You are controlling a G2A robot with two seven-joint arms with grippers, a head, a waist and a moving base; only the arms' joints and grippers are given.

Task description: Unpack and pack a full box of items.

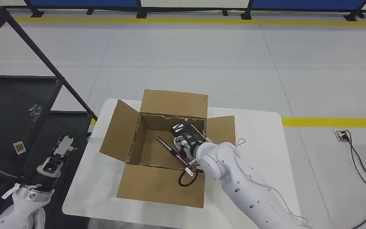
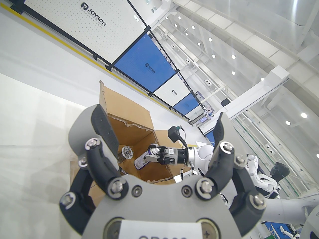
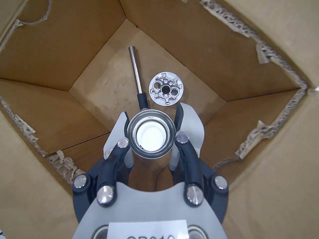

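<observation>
Entry, left to right.

1. Left gripper (image 2: 159,125): we find it off the table's left edge, well apart from the box, with its fingers spread and empty.
2. Table (image 1: 260,137): white, bearing the box.
3. Box (image 1: 174,102): brown cardboard, with all four flaps folded outward and torn edges along the rim.
4. Metal rod (image 3: 135,68): black grip at one end. It lies flat on the box floor.
5. Metal disc (image 3: 166,89): round and pierced with holes. It lies flat just beside the rod.
6. Right gripper (image 3: 152,111): lowered inside the box toward its right side, with its fingers clamped on the can.
7. Can (image 3: 150,135): we see its top turned toward the wrist, above the rod and disc.
</observation>
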